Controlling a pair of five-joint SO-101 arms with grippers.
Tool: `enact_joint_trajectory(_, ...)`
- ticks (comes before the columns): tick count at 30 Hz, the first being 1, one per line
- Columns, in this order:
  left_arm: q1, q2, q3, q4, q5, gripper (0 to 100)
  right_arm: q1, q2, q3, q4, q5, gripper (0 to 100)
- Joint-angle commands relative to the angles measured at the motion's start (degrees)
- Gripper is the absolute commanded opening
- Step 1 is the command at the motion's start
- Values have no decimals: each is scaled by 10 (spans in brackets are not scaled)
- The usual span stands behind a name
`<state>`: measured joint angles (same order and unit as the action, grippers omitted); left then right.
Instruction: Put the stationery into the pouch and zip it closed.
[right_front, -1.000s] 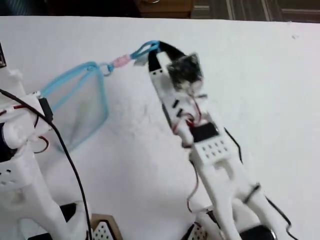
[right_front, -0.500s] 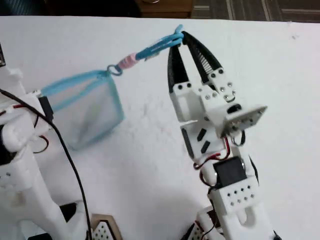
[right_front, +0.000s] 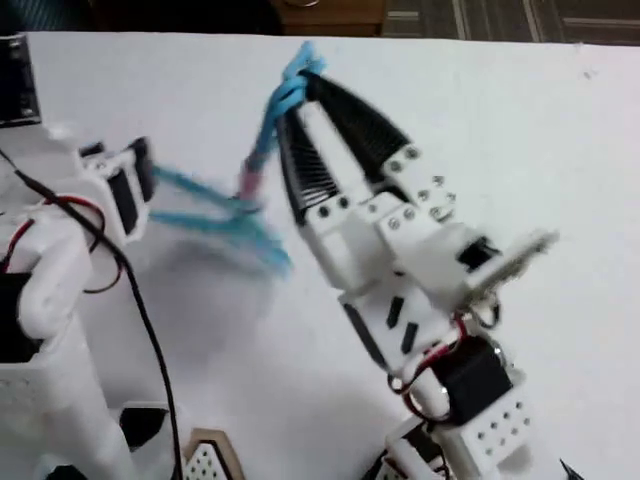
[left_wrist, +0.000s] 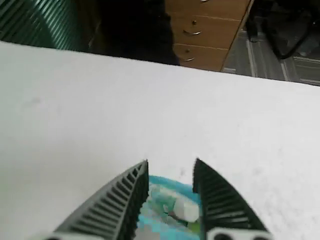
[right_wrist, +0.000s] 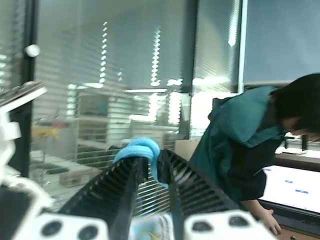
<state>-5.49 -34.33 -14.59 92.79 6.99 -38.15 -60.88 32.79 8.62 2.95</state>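
High view gives us the right gripper (right_front: 297, 92) tilted upward over the white table (right_front: 520, 120), its two black fingers pinching the top of the blue strap (right_front: 272, 120). From that pinch the strap runs down to a small pink link (right_front: 248, 182), and from there we follow it to the pouch (right_front: 215, 215). The pouch is a blur of blue edging held clear of the tabletop, with its shadow lying on the table beneath it. It stretches between the two arms, and its far end sits at the left gripper (right_front: 138, 180), near the table's left edge.

From the left wrist view we look along the left gripper (left_wrist: 170, 162), whose ribbed fingers stand on either side of the pouch (left_wrist: 172, 205) and clamp it between them. Through the pouch's clear side we make out pale and green contents (left_wrist: 182, 210), too blurred to name. Beyond the table's far edge stands a wooden chest of drawers (left_wrist: 205, 35).

From the right wrist view we see the strap (right_wrist: 140, 150) bunched into a loop over the fingertips of the right gripper (right_wrist: 154, 159), which are nearly touching.
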Motion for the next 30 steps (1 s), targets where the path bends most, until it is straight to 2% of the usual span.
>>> enact_joint_trajectory(1,16,14,-20,-22,-5,235,-6,-14,-37,4,-4,16)
enact_joint_trajectory(7,12,46,-35,-18,-3,238,-7,-7,-73,28,-3,16)
enact_joint_trajectory(14,14,12,-185,98,-4,238,-15,35,-74,49,-3,16)
enact_joint_trajectory(17,16,-57,-186,98,-4,238,-19,51,-74,49,-2,16)
enact_joint_trajectory(20,63,-148,-107,98,-4,238,-32,73,-74,47,-1,16)
enact_joint_trajectory(23,109,-235,37,98,-25,238,-43,103,-76,44,-1,16)
enact_joint_trajectory(27,115,-334,166,96,-38,236,-65,155,-91,20,-1,16)
enact_joint_trajectory(30,83,-388,228,98,-26,238,-73,200,-112,-3,-1,16)
